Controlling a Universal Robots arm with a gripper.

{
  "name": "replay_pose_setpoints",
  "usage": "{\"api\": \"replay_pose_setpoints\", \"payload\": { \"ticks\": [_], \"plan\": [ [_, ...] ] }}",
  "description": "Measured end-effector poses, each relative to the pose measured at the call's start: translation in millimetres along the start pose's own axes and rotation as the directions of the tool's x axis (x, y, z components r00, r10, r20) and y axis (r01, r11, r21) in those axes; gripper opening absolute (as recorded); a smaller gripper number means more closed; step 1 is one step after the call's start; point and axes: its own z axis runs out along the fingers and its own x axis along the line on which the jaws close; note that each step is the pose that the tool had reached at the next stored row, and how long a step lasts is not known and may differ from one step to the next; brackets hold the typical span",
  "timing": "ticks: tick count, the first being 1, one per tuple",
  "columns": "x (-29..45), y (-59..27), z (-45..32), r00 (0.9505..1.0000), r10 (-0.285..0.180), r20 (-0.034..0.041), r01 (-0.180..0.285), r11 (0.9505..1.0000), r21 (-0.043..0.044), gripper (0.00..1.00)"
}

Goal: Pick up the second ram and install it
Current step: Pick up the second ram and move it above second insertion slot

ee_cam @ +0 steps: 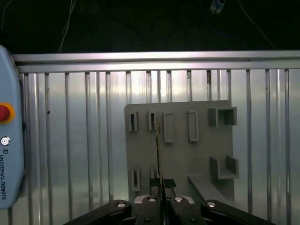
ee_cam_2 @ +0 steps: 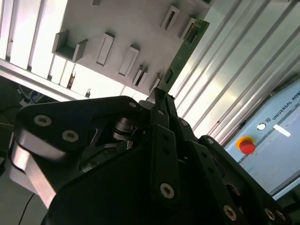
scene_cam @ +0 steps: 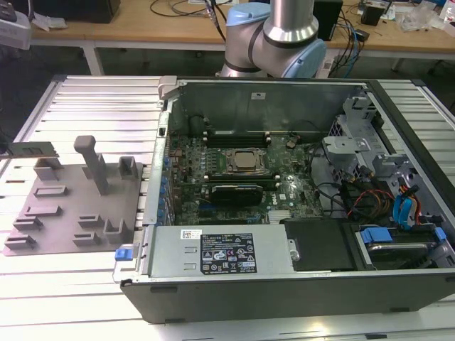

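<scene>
**Exterior view.** The computer case (scene_cam: 284,302) lies open on the slatted table (scene_cam: 92,106). This turns the motherboard (scene_cam: 234,174) upward, so the long black slots (scene_cam: 238,135) beside the CPU socket (scene_cam: 245,162) can be reached from above. On the exterior view's left, just beside the case, sits the grey tray (scene_cam: 67,206). Its ridges and pockets serve as a staging fixture for parts. The arm (scene_cam: 284,28) rises out of the top of the picture. A green strip (scene_cam: 32,150) shows at the tray's far corner. It may be a memory stick, but it is too small to identify.

**Second wrist view.** The gripper (ee_cam_2: 160,96) is clenched on the second ram (ee_cam_2: 187,49). The fingers press its two flat faces, and the rest of the board projects beyond the fingertips. In my judgement this hold leaves the stick's long edges free for seating.

**First wrist view.** The second ram (ee_cam: 158,150) appears edge-on as a thin line running out from the gripper (ee_cam: 161,183). It is carried in the air above the grey tray (ee_cam: 187,159), not at the motherboard. I judge the pick-up done and the installation not yet made.
</scene>
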Motion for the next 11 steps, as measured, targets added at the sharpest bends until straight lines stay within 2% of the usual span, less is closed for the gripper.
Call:
{"api": "replay_pose_setpoints", "payload": {
  "ticks": [11],
  "plan": [
    [-0.1, 0.0, -15.1, 1.0000, 0.000, -0.0001, 0.000, 1.0000, -0.0001, 0.11]
  ]
}}
